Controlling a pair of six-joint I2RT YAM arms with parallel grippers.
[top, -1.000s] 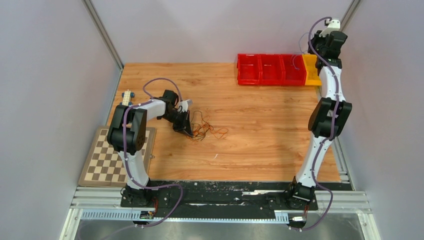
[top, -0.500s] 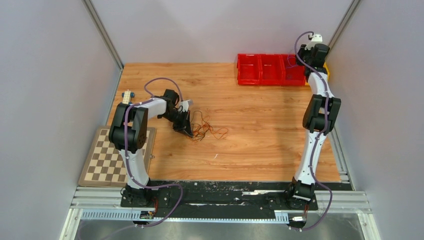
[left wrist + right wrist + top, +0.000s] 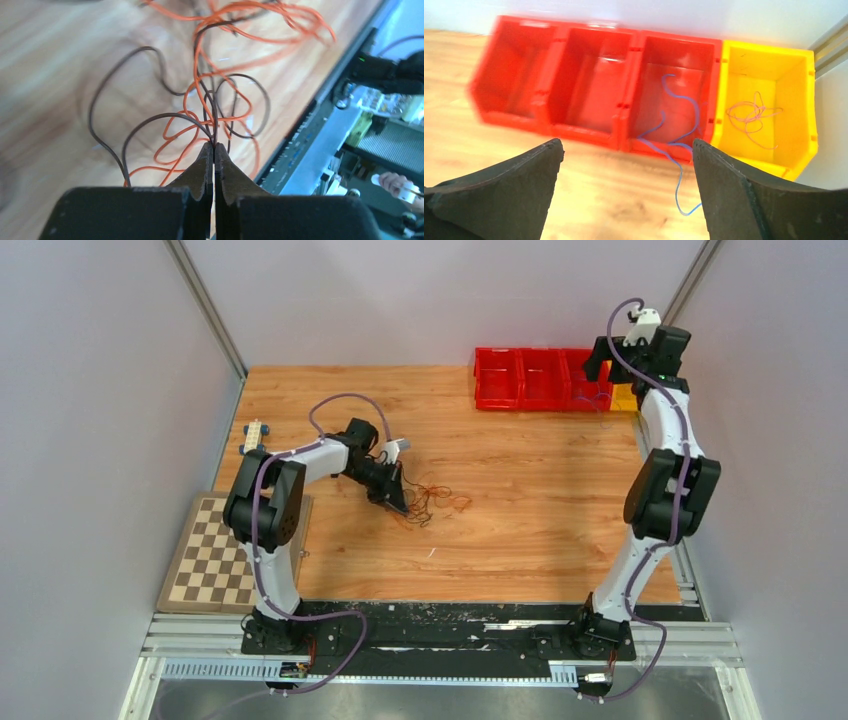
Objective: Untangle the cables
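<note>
Left claw (image 3: 214,148) pinched shut on cables (image 3: 432,502) | right claw (image 3: 626,144) spread wide open near red bins (image 3: 580,131)

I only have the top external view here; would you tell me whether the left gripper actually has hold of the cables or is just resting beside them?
Observer: The left wrist view shows the left gripper shut, its tips pinching a few dark and orange strands of the cables.
Operator: Thank you. Is the right gripper carrying anything over by the bins?
Observer: No. In its wrist view the right gripper is open with nothing between its fingers.
Operator: Is there anything in the bins below it?
Observer: A blue wire trails from the red bin next to the yellow bin, over its front edge and onto the table.
</note>
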